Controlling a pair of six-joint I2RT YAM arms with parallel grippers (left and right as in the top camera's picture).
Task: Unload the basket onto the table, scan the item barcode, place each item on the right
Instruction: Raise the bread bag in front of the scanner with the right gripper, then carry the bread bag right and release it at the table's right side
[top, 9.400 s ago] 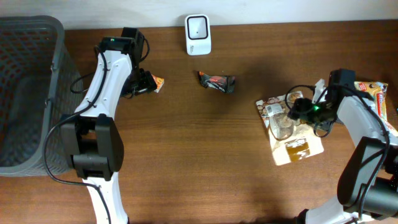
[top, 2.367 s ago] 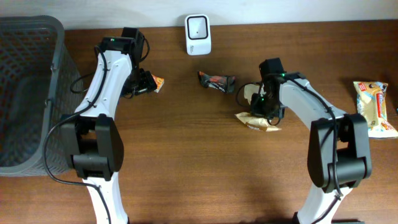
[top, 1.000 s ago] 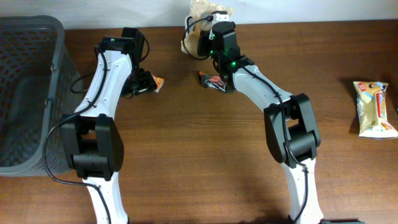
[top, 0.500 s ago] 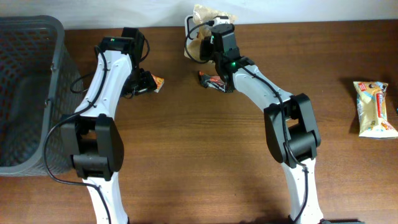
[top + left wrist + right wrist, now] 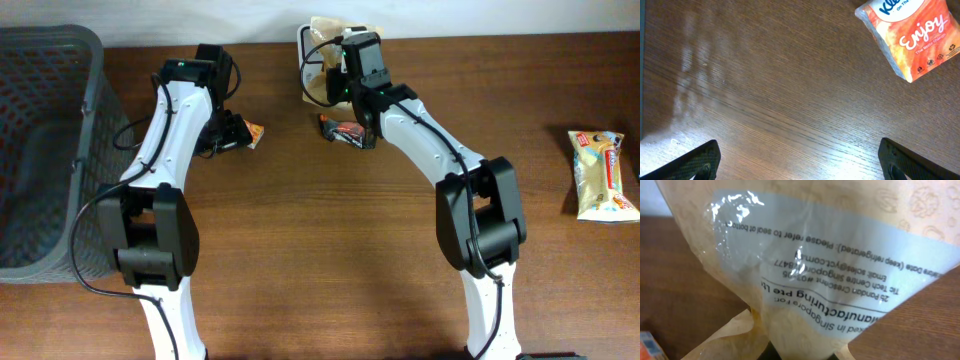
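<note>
Kraft paper with a clear window: that is the pouch (image 5: 335, 28), the item to scan, hanging at 12 o'clock on the desk (image 5: 330, 250). The right claw (image 5: 338, 82) is clamped tight on it and holds it right over the white scanner (image 5: 301, 50), of which only a sliver shows at the pouch's 9 o'clock edge. In the right wrist view the pouch fills the frame, its printed label upside down. No barcode shows on that face, so it may be on the side turned towards the scanner, though that cannot be told from here.

The left claw (image 5: 797, 167) hangs with its jaws spread wide and holds nothing, the orange tissue pack (image 5: 912, 37) lying at its 3 o'clock.

By the look of things, the pick-up and the presenting are done. What is left is getting a clean read, perhaps by tilting or turning the pouch, and nothing here confirms that a read has happened.
</note>
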